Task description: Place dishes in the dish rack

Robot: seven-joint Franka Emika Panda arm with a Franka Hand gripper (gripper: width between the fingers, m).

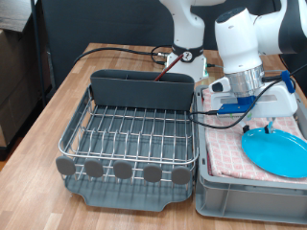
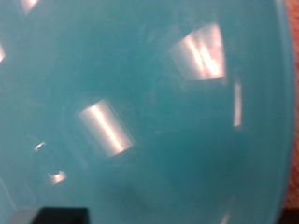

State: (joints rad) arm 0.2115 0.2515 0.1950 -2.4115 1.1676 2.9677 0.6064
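At the exterior view's left stands the dish rack (image 1: 129,134), a silver wire grid in a dark grey tray on the wooden counter (image 1: 58,96); its tall utensil trough (image 1: 142,88) runs along the far side and a row of round grey tabs (image 1: 123,171) lines the near edge; no dish shows among the wires, so nothing appears loaded yet. Just beside it, to the right, sits a grey crate (image 1: 230,196) lined with pink checked cloth (image 1: 225,149), presumably padding that keeps dishes from knocking about; the light-blue plate (image 1: 276,151) lies on that cloth, seemingly tilted slightly against the crate's right side. The white arm reaches down over the crate, and the pincer (image 1: 257,126) hangs at the plate's upper left rim, close above it; in the wrist view the plate (image 2: 140,103) fills nearly the whole picture, its glaze catching bright reflections, which suggests a very close approach. The pincer is open, not yet gripping the rim, though whether it is closing, I cannot tell; neither cup nor spoon is visible.
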